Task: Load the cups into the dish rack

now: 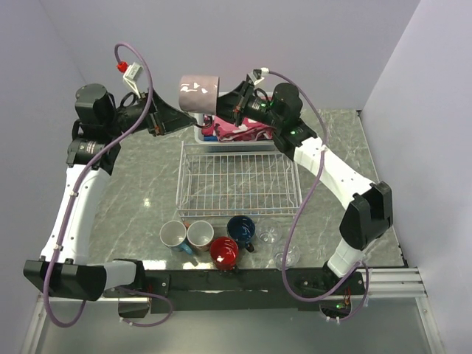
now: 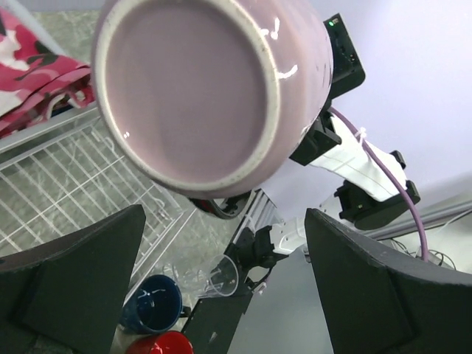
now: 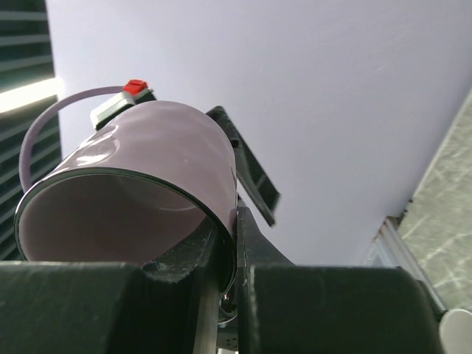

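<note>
A mauve-pink cup (image 1: 199, 94) hangs on its side in the air above the far end of the white wire dish rack (image 1: 180, 181). My right gripper (image 1: 230, 108) is shut on its rim; in the right wrist view the cup (image 3: 147, 155) wall is pinched between the jaws of that gripper (image 3: 237, 243). My left gripper (image 1: 175, 116) stands open just left of the cup, and the cup's base (image 2: 188, 88) faces this gripper (image 2: 225, 214) without touching the fingers. Teal (image 1: 172, 235), terracotta (image 1: 200, 235), red (image 1: 224, 251) and navy (image 1: 241, 230) cups and two clear glasses (image 1: 269, 237) (image 1: 287, 257) stand in front of the rack.
A white slotted basket with pink camouflage cloth (image 1: 234, 133) sits behind the rack, under the raised cup. Walls close in on the left, back and right. The arm bases and a black bar (image 1: 243, 279) line the near edge.
</note>
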Motion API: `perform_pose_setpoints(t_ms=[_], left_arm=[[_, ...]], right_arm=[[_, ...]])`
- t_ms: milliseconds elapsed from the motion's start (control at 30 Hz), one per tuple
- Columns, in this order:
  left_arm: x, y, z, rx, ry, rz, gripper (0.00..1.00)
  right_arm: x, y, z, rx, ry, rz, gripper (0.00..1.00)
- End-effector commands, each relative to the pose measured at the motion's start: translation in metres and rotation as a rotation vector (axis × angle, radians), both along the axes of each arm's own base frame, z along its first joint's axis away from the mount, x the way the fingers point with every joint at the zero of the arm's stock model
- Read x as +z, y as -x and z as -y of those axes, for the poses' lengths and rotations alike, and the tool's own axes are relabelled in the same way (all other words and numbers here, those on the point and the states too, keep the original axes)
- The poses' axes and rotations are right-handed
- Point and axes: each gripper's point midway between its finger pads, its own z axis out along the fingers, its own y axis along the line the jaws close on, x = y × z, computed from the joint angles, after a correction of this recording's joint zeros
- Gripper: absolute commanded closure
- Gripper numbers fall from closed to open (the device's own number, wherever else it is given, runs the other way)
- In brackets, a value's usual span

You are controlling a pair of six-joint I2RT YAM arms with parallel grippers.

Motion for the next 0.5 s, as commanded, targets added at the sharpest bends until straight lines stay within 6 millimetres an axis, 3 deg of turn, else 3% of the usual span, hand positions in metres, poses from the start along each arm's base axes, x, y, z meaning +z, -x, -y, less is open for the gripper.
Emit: perform_pose_setpoints(t_ms=[0,267,367,467], left_arm=[[0.025,0.01,0.007,-0.017,0.047,0.107,0.04],[0.038,0.011,0.024,-0.026,0.104,0.1,0.04],[0.038,0.01,0.03,-0.042,0.122,0.085,0.01],[0.036,0.01,0.036,-0.056,0.119,0.078,0.05]], right_arm=[[0.073,0.029,0.003,0.05,-0.151,0.162,1.0],[0.065,0.025,-0.004,0.052,-0.148,0.141,1.0],[0.062,0.026,-0.007,0.056,-0.149,0.132,1.0],[0.061,0.024,-0.007,0.054,-0.157,0.126,1.0]])
